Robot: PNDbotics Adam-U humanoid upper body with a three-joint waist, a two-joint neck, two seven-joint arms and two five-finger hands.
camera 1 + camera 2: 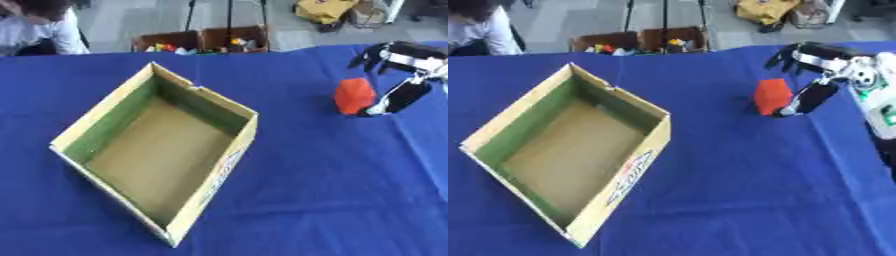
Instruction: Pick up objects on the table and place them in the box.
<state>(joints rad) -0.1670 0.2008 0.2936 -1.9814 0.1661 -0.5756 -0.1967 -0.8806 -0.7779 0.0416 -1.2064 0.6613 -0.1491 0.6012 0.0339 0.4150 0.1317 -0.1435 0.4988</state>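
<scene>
A red block (353,95) stands on the blue table at the right. My right hand (820,67) comes in from the right edge just beside it, thumb low against the block's right side and fingers spread above and behind it; the hand is open and not closed round the block. An open cardboard box (201,93) with green inner walls and a brown floor sits left of centre, with nothing inside it. My left hand shows in neither view.
The blue cloth (315,190) covers the whole table. Beyond the far edge stand two brown crates (203,39) holding small coloured things. A person sits at the far left corner.
</scene>
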